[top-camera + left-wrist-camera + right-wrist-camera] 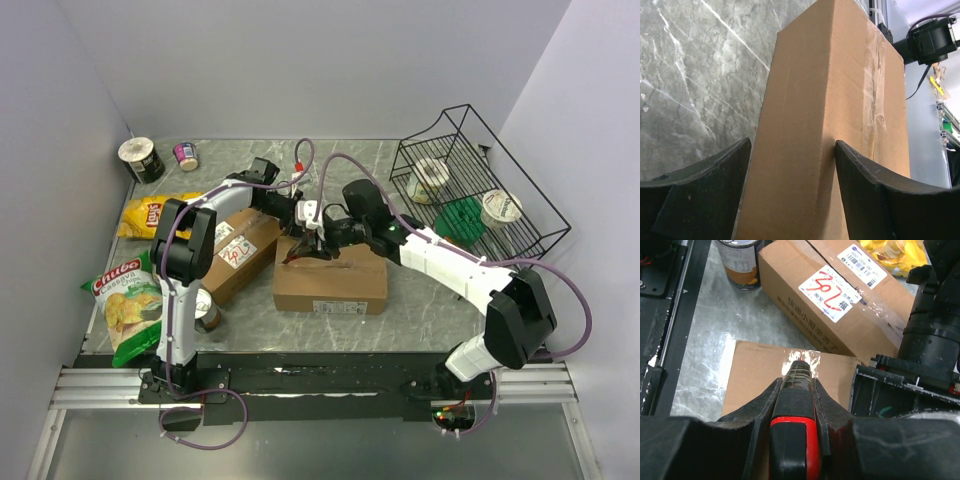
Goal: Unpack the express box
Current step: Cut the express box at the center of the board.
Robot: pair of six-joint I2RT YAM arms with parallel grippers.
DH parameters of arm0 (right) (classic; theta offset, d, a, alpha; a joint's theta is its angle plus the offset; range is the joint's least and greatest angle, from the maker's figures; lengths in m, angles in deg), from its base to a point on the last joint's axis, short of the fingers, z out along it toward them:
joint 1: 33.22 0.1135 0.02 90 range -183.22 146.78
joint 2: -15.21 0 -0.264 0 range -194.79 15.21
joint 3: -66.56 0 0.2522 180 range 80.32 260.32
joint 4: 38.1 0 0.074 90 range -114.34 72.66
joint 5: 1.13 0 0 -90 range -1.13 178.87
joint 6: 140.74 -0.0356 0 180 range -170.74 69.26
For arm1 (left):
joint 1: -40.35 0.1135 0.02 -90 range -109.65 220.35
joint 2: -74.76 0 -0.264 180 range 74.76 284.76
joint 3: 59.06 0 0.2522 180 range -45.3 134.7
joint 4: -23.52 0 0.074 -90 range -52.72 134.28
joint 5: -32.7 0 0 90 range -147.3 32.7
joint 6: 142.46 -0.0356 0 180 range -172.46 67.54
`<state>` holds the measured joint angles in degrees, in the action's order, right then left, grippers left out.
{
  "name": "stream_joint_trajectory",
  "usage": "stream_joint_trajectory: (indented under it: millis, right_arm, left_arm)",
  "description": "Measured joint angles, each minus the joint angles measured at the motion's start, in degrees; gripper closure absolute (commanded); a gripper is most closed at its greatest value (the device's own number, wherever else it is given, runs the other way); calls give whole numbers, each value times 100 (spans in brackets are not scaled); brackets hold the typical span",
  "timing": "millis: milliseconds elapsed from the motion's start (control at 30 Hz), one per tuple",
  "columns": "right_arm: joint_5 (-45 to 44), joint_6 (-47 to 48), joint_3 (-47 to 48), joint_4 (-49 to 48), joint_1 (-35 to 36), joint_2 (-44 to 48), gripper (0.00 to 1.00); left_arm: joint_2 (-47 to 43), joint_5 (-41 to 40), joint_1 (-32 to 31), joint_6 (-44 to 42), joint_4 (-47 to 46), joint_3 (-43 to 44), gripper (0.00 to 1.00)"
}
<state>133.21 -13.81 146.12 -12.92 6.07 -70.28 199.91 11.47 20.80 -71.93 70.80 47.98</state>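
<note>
Grey marble table (pixel 440 312), white walls.

Top view: plain box (pixel 330 285) lies flat at centre. A labelled second box (pixel 235 258) lies just beside it to the left, angled. Both arms meet over the box's far left corner. Left gripper (pixel 310 214) sits at the far edge. Right gripper (pixel 318 240) carries a cutter (pixel 303 251) down on the top face. Wire basket (pixel 520 235) sits at far right with small items inside. Yellow chips bag (pixel 150 213), green chips bag (pixel 130 300) and a can (pixel 208 315) are on the left.

Left wrist view: fingers (pixel 705 195) are spread wide over one end of the box (pixel 830 115). One is at its side edge, the other over its top near the taped seam. Contact: cannot tell.

Right wrist view: fingers (pixel 827 400) are clamped narrow on the black-and-red cutter (pixel 795 440). Its tip rests on the clear tape at the box (pixel 757 375) edge. The second box (pixel 840 305) with its red-marked label lies just beyond, the can (pixel 740 262) past it.
</note>
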Motion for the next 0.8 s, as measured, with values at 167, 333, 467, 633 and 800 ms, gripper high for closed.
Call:
stream_joint_trajectory:
  millis: [167,333,467,633,800]
  right_arm:
    - [-35,4,-146,-24,-57,136,100]
    - [-35,9,-245,70,-188,262,100]
    - [-50,15,-350,197,-295,409,100]
    - [-151,17,-463,369,-376,614,100]
    - [-273,17,-619,474,-446,793,100]
  left_arm:
    - [81,87,0,-122,184,118,32]
    - [146,153,-2,-199,326,210,33]
    - [203,195,-2,-247,455,291,34]
    - [232,221,-4,-323,560,350,36]
    - [251,254,-4,-382,632,380,37]
